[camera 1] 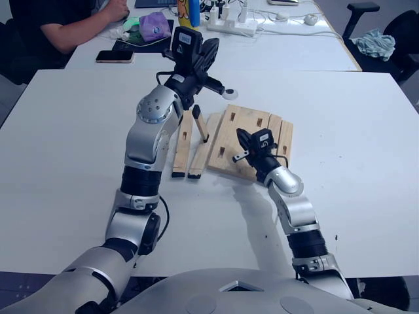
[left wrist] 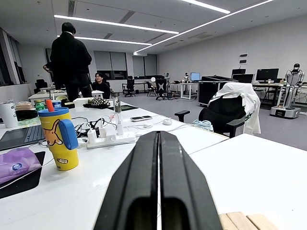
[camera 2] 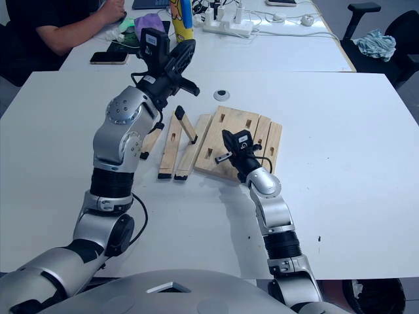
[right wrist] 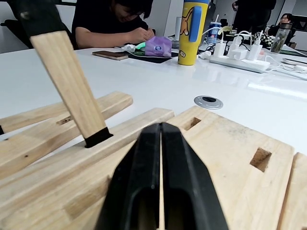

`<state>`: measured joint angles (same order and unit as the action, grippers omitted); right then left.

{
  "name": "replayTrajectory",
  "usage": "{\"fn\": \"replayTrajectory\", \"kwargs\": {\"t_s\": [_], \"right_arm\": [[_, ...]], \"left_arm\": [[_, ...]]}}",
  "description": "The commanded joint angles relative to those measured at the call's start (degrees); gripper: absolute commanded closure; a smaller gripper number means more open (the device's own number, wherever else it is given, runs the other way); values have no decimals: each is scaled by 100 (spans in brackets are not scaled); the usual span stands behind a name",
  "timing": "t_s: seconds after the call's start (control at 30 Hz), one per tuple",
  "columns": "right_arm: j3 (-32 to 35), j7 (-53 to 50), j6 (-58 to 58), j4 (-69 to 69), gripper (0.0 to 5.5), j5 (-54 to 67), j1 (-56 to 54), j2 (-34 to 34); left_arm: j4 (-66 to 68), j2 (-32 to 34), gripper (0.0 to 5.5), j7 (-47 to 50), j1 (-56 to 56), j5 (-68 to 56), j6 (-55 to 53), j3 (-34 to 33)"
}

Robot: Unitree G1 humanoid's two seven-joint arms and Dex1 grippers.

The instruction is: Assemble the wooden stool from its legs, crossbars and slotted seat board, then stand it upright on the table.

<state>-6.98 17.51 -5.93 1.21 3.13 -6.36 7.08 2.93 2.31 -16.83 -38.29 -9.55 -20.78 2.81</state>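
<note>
The slotted seat board [camera 1: 243,121] lies flat on the white table [camera 1: 78,131]. My right gripper [camera 1: 241,137] hovers low over its near left part, fingers shut with nothing between them; the right wrist view shows the board [right wrist: 230,143] just under the gripper [right wrist: 160,127]. Left of the board, two long wooden pieces [camera 1: 184,140] lie side by side. A shorter black-tipped piece [camera 1: 200,125] stands tilted on them [right wrist: 67,81]. My left gripper [camera 1: 208,55] is raised above these pieces, shut and empty [left wrist: 158,136], pointing toward the back table.
A round metal grommet [camera 1: 230,93] sits in the table behind the board. The back table [camera 1: 294,52] carries a power strip [camera 1: 232,26], a yellow cup [left wrist: 57,139], a phone [camera 1: 115,56] and a seated person's things. The table's right and near left areas are bare.
</note>
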Motion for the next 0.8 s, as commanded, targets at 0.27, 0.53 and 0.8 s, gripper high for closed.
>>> {"fn": "replayTrajectory", "kwargs": {"t_s": [0.27,0.53,0.8], "right_arm": [[-23,35,-21,61,550,-22,-62,28],[-42,56,-50,78,550,-22,-94,32],[-49,123,-67,99,550,-13,-146,53]], "left_arm": [[65,-62,548,-29,193,-17,-45,106],[77,-107,548,-32,265,38,-17,206],[84,-161,548,-2,342,47,5,246]]}}
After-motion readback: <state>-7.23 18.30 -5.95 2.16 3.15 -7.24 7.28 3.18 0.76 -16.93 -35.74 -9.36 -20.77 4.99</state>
